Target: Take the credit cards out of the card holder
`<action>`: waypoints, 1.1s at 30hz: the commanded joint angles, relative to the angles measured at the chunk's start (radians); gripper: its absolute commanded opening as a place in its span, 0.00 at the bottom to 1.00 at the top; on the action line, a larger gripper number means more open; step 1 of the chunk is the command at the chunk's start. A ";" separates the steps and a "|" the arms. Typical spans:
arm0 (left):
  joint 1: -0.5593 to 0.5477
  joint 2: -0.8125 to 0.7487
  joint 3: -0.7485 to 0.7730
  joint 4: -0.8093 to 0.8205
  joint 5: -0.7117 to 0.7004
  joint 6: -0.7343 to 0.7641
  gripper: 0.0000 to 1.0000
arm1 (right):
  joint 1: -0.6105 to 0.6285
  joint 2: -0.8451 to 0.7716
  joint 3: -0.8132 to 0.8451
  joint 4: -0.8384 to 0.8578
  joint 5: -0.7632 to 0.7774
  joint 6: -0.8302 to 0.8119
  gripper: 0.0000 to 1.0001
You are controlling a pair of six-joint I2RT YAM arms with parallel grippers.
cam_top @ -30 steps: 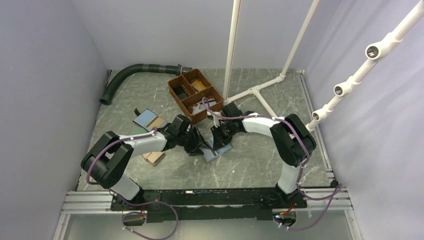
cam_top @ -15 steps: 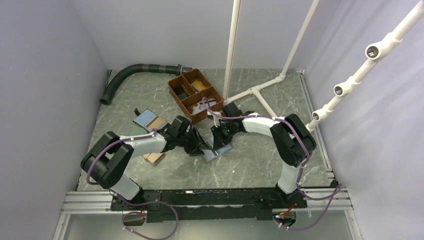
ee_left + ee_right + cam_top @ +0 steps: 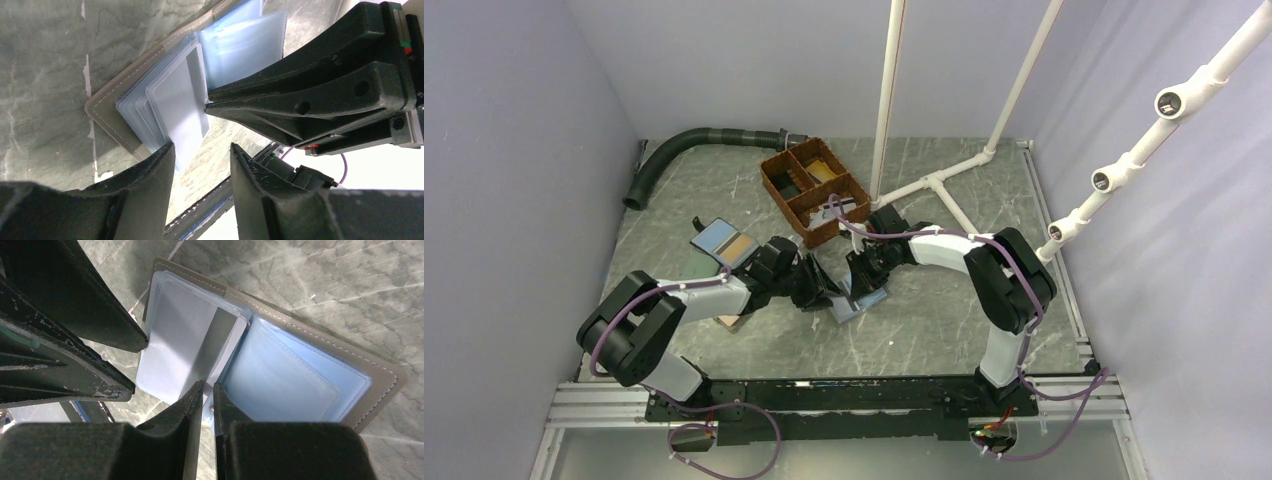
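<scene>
The card holder [image 3: 856,303] lies open on the table between both grippers, taupe outside [image 3: 380,372] and light blue inside [image 3: 245,45]. A pale grey-white credit card [image 3: 182,107] sticks partway out of the slots of one half; it also shows in the right wrist view [image 3: 175,350]. My left gripper [image 3: 202,150] is open, its fingertips at the card's protruding edge [image 3: 139,367]. My right gripper [image 3: 209,387] is shut on the holder's near edge at the fold, and it also shows in the left wrist view [image 3: 212,98]. Other cards are hidden in the slots.
A brown divided basket [image 3: 814,190] stands behind the grippers. A blue wallet with a tan panel [image 3: 724,240] lies at the left. A black hose [image 3: 694,145] curves along the back left. White pipes [image 3: 934,185] rise at the back right.
My left arm has lowered and its elbow has shifted left and nearer, with the gripper staying at the holder. The right arm and the holder have not visibly moved.
</scene>
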 commanded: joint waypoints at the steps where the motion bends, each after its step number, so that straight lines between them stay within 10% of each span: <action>1: -0.006 -0.038 -0.010 0.195 -0.021 -0.018 0.49 | 0.019 -0.006 0.004 0.018 -0.024 0.007 0.15; 10: -0.005 -0.019 -0.015 0.253 -0.017 -0.018 0.49 | 0.017 -0.038 -0.002 0.027 -0.031 0.009 0.15; 15: -0.006 -0.067 0.038 0.018 -0.076 0.024 0.51 | 0.001 -0.056 -0.003 0.030 -0.024 0.012 0.16; 25: -0.005 -0.172 -0.012 -0.091 -0.135 -0.008 0.53 | 0.000 -0.078 -0.018 0.036 -0.114 -0.005 0.35; 33: -0.006 -0.089 0.027 -0.090 -0.094 -0.010 0.54 | 0.000 -0.102 0.002 0.010 0.058 -0.020 0.18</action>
